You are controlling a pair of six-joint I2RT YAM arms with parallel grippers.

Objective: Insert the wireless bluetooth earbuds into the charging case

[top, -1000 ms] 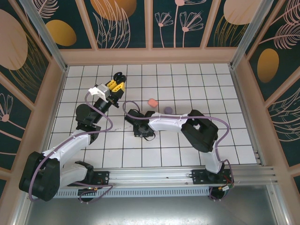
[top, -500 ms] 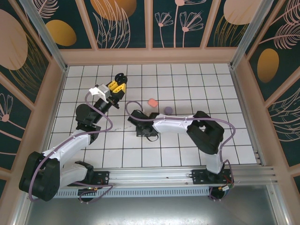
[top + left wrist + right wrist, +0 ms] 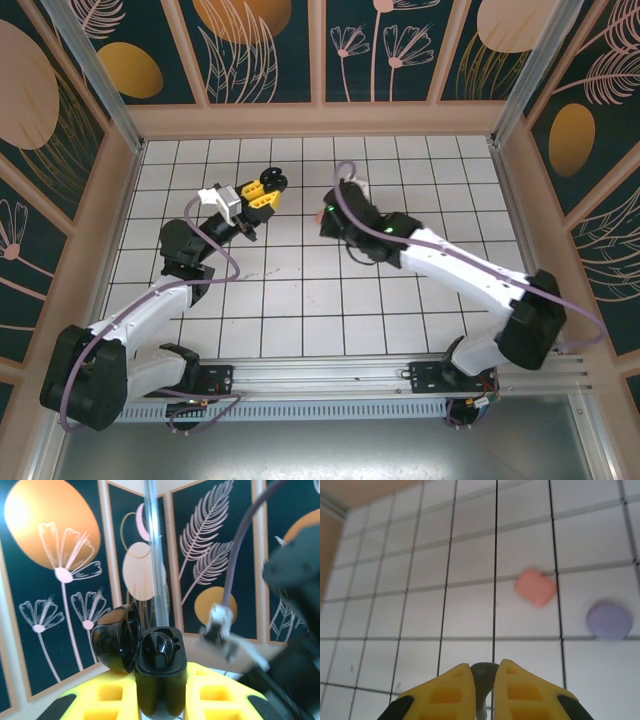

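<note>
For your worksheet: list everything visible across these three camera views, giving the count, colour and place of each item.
charging case: one, black, lid open, gripped in the left tool above the table.
salmon-pink item: one, lying on the tiles ahead of the right tool.
lilac item: one, on the tiles beside the salmon-pink item, not touching it.
table: one, white tiles with dark grid lines.
wall panels: several, dark teal with orange and pink plant prints, around the table.
left tool: one, yellow fingers, shut on the charging case.
right tool: one, yellow fingers, nearly shut, empty, above the tiles.
</note>
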